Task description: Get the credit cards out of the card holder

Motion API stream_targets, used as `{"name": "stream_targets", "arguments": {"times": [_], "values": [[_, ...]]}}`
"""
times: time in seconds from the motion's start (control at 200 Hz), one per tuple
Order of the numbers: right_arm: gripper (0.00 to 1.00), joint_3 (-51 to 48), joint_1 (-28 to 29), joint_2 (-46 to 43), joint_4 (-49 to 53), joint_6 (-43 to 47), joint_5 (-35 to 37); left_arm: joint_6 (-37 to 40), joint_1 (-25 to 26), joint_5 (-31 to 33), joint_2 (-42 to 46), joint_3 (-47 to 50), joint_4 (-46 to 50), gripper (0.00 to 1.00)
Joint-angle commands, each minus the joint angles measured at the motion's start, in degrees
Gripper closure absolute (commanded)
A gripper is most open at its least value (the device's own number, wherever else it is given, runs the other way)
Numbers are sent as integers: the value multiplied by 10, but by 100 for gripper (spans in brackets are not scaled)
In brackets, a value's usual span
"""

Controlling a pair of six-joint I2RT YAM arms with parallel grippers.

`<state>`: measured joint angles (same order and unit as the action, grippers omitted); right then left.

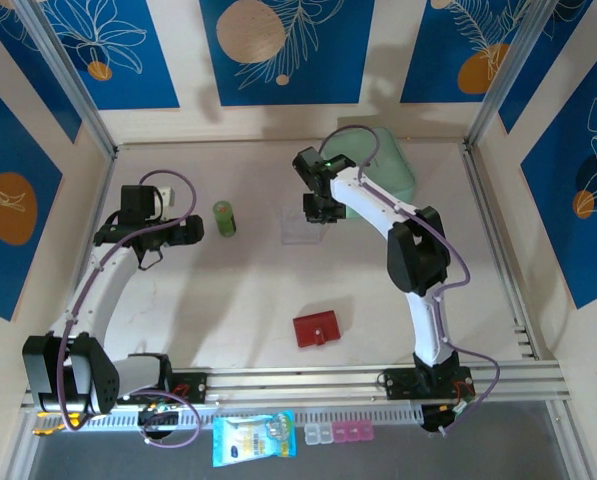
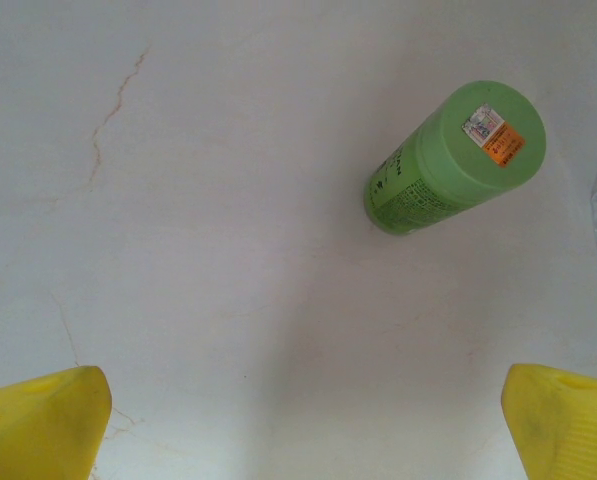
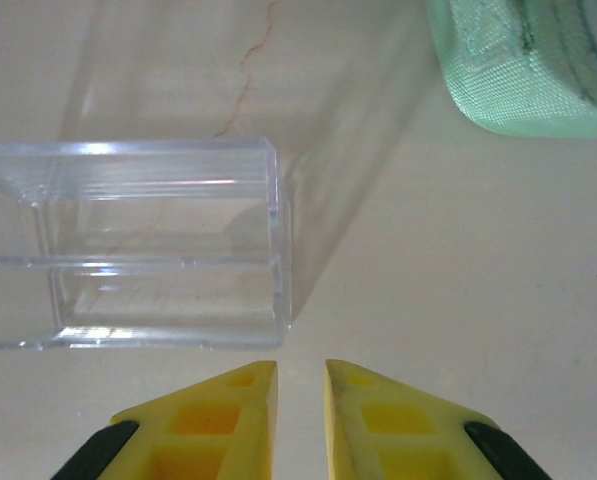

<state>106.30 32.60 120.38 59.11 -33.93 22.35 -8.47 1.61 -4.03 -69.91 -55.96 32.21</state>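
1 each: wallet (image 1: 317,329), bottle (image 1: 224,218), box (image 1: 303,228), pouch (image 1: 398,165)

Top external: high overhead, facing down; arm bases (image 1: 278,385) along the frame's bottom edge, whole table (image 1: 248,290) visible.
Left wrist: close, facing down; green bottle (image 2: 453,155) upper right, shared with the top view.
Right wrist: close, facing down; clear box (image 3: 128,245) at left, shared with the top view.

Bright, diffuse overhead light; soft shadows on the table (image 1: 248,290); glare streaks along the clear box (image 3: 158,165); focus mostly sharp
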Motion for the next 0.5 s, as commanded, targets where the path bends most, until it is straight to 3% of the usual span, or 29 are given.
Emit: {"name": "stream_targets", "arguments": {"times": [0.0,0.295,0.39,0.495], "values": [[78,-43,6,-50,2,-3,-22,7,-6,-8,11,4,8,0],[72,-213,46,-181,-25,-32,-73,-1,-4,-27,14,7,4,0],[66,-266,76,-223,-25,-72,-95,-4,-3,-32,17,8,1,0],[52,-316,120,-265,-32,-143,-114,-4,-3,-33,22,9,1,0]]}}
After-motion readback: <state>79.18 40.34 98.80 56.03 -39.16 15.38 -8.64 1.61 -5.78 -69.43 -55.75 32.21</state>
